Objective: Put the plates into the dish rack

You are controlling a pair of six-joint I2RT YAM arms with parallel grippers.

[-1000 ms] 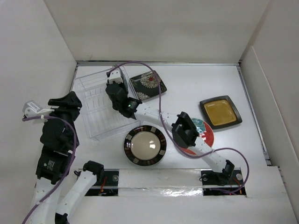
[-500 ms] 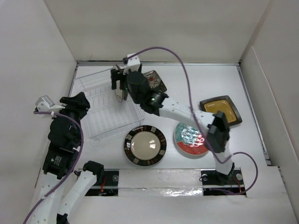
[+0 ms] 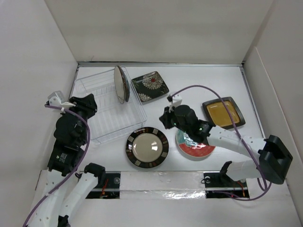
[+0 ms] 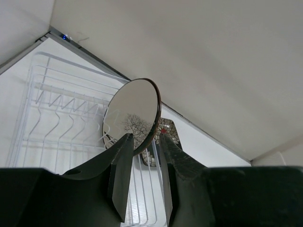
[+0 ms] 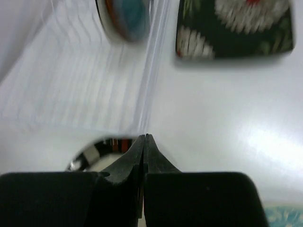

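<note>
A second ago my right end effector [image 3: 164, 120] was working over the clear plastic and thin-wire dish rack [image 3: 102, 116]. Half a second ago it was holding the cream round plate with the tree drawing [image 3: 121, 84] upright at the rack's far end. Now that plate is standing in the rack on its own. My right end effector has pulled back and is hovering well apart from it, clenched, its fingers pressed together on nothing.

The red-and-teal round plate [image 3: 199, 147] is lying flat beneath that arm. The cream plate with the dark striped rim [image 3: 147, 147] is lying just below the fingertips. The black square floral plate [image 3: 150, 86] is lying ahead of them to the right, beside the rack. The black square amber-centred plate [image 3: 223, 113] is lying on the white surface [image 3: 189, 85] behind this end effector, where it was before.

My left end effector [image 4: 144, 138] has shifted a little nearer the rack. It is released, with its fingers slightly apart and grasping nothing, and it is pointing at the tree plate from a distance.

The tree plate is standing on edge in the slots. Its drawn face is turning toward my left end effector and its back toward the floral plate. Its rim line is running from the near side of the rack to the far side.
</note>
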